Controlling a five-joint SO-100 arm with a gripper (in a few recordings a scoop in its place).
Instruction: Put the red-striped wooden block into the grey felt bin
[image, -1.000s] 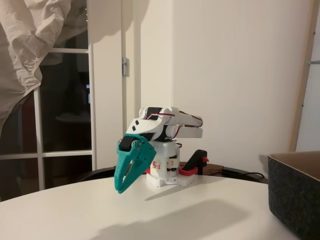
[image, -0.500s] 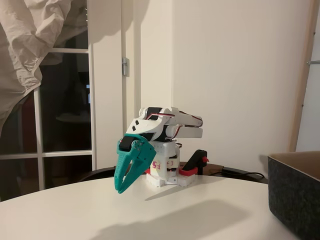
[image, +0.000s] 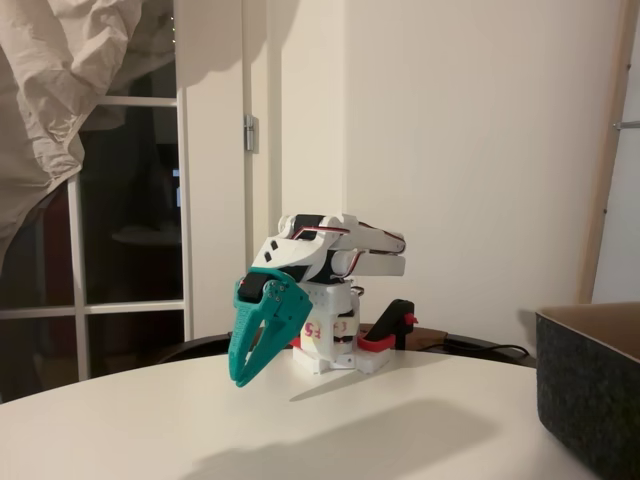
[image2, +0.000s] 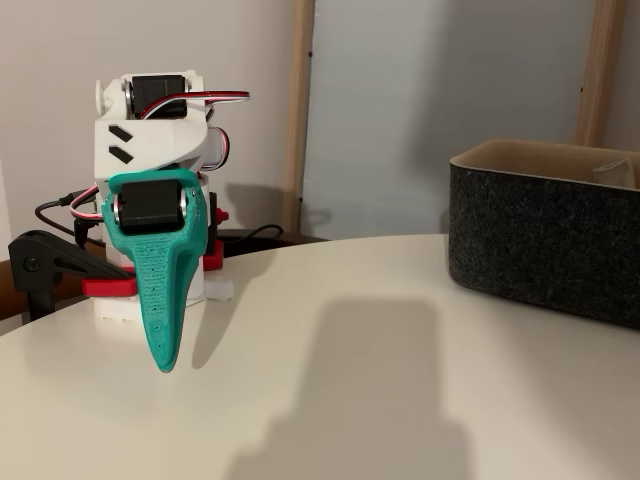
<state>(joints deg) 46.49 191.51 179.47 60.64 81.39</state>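
Observation:
The white arm is folded low over its base at the back of the table. Its teal gripper points outward and slightly down, well above the tabletop, shut, with nothing between the fingers; seen edge-on in the other fixed view, the gripper is a single narrow blade. The grey felt bin stands at the right edge, well away from the gripper, and its tan lining shows along the rim of the bin. The red-striped wooden block is out of view.
A red-and-black clamp holds the arm's base to the white round table; the same clamp shows at the left in the other fixed view. Bare tabletop lies between gripper and bin.

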